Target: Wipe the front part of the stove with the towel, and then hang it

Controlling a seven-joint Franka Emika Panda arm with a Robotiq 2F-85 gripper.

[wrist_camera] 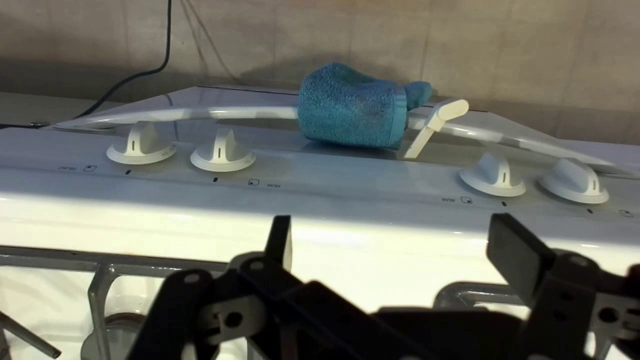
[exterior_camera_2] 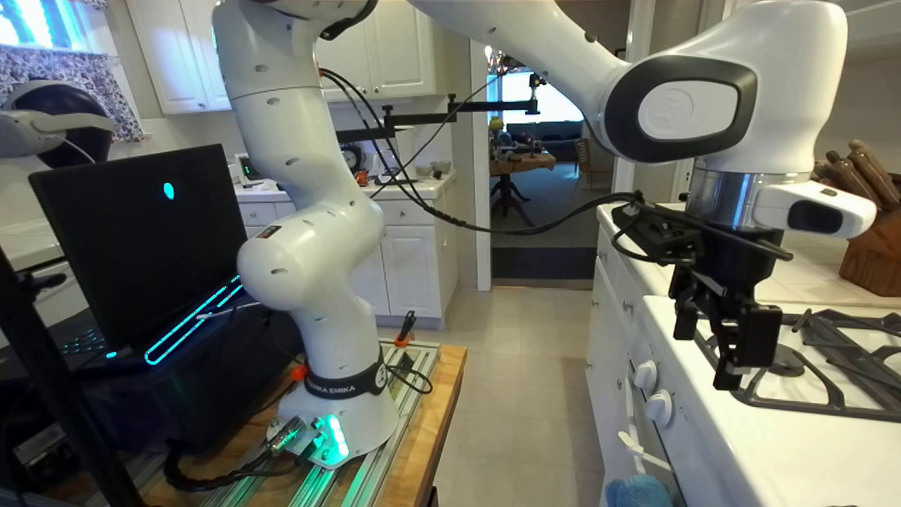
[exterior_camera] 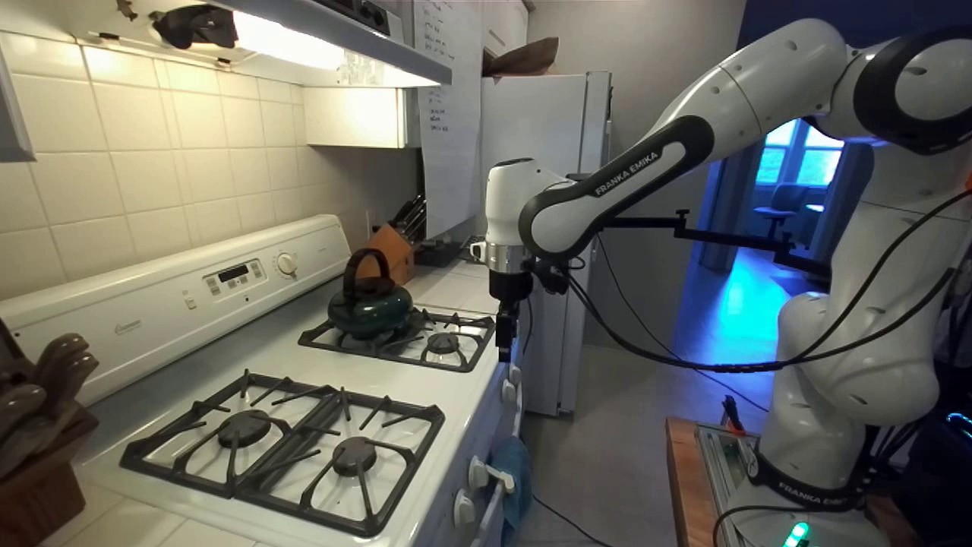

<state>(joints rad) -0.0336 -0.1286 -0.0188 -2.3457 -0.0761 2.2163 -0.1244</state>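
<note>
The white stove (exterior_camera: 319,372) with black burner grates shows in both exterior views (exterior_camera_2: 809,458) and fills the lower wrist view (wrist_camera: 390,270). The teal-blue towel (wrist_camera: 350,110) hangs over the oven door handle (wrist_camera: 200,114) on the stove's front, beside a white latch-like piece (wrist_camera: 435,125). The towel also shows low in both exterior views (exterior_camera: 512,486) (exterior_camera_2: 639,491). My gripper (wrist_camera: 397,245) is open with nothing between its fingers. It points down over the stove's front edge, apart from the towel, in both exterior views (exterior_camera: 505,346) (exterior_camera_2: 707,352).
White knobs (wrist_camera: 223,152) stick out from the stove front. A dark kettle (exterior_camera: 370,308) stands on a far grate. Knife blocks (exterior_camera: 395,254) (exterior_camera_2: 873,246) stand on the counters beside the stove. A range hood (exterior_camera: 342,38) hangs above; a refrigerator (exterior_camera: 535,121) stands beyond.
</note>
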